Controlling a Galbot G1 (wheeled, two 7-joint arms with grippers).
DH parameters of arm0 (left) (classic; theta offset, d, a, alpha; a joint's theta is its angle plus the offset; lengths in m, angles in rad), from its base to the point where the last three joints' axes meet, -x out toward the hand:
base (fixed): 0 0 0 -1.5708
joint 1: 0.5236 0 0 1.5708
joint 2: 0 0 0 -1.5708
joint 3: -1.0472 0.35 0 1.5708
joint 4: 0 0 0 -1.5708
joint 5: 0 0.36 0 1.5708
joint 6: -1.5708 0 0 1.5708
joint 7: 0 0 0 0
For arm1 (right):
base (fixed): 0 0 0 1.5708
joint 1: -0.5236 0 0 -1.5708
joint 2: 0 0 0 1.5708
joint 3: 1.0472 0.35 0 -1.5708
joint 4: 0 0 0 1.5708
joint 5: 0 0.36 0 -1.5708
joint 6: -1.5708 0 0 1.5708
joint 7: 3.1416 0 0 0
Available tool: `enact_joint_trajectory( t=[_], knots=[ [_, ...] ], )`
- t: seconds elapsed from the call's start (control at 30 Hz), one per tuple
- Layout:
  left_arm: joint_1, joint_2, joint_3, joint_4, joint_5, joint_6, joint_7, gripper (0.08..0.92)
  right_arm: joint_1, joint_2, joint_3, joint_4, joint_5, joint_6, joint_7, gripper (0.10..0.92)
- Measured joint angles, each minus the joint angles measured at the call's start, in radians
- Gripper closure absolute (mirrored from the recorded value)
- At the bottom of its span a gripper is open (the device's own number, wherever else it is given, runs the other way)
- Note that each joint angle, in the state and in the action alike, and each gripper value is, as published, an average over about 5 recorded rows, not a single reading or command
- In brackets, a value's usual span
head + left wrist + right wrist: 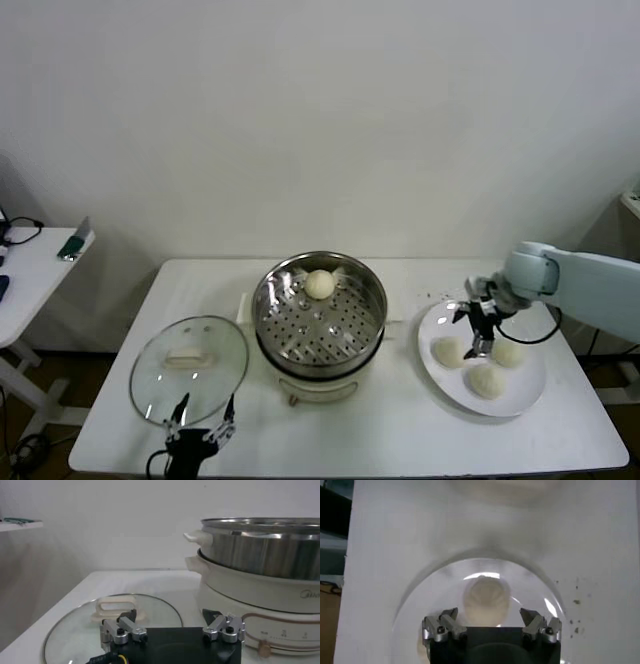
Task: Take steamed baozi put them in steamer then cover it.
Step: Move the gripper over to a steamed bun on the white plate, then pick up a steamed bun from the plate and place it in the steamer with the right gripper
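Right gripper (pixel 481 335): fingers spread, hanging over plate (pixel 530 395), just above a bun (pixel 486 599), empty.
Left gripper (pixel 201 415): spread wide, parked at table's near edge by lid (pixel 190 368), empty.
Buns: one in steamer (pixel 319 312), far side; three on plate.
Lid: flat on table, left of steamer.

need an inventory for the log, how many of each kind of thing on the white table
baozi: 4, one in the steamer, three on the plate
steamer: 1
glass lid: 1
plate: 1
total: 7
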Motion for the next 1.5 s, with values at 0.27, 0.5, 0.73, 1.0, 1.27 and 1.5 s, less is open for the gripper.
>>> enact_joint_trajectory(
  t=[0.27, 0.5, 0.73, 1.0, 1.27, 1.5],
  knots=[
    [0.001, 0.0, 0.0, 0.001, 0.0, 0.0, 0.0, 0.177, -0.088, 0.023, 0.068, -0.04, -0.028, -0.023, 0.015, 0.203],
    [0.005, 0.001, -0.003, -0.002, 0.0, 0.001, -0.002, 0.177, -0.127, 0.05, 0.105, -0.07, -0.05, -0.032, 0.023, 0.289],
    [0.005, 0.001, 0.0, -0.002, 0.003, 0.002, -0.002, 0.177, -0.144, 0.069, 0.124, -0.09, -0.069, -0.033, 0.022, 0.383],
    [0.005, -0.001, 0.001, -0.007, 0.005, 0.004, -0.004, 0.177, -0.117, 0.067, 0.12, -0.081, -0.063, -0.02, 0.006, 0.405],
    [0.006, 0.0, 0.008, -0.007, 0.012, 0.005, -0.004, 0.177, 0.096, 0.079, 0.002, -0.035, 0.025, 0.014, -0.047, 0.406],
    [0.005, 0.008, 0.017, -0.004, 0.015, 0.008, -0.004, 0.177, 0.371, 0.142, -0.101, 0.013, 0.171, 0.022, -0.106, 0.406]
  ],
)
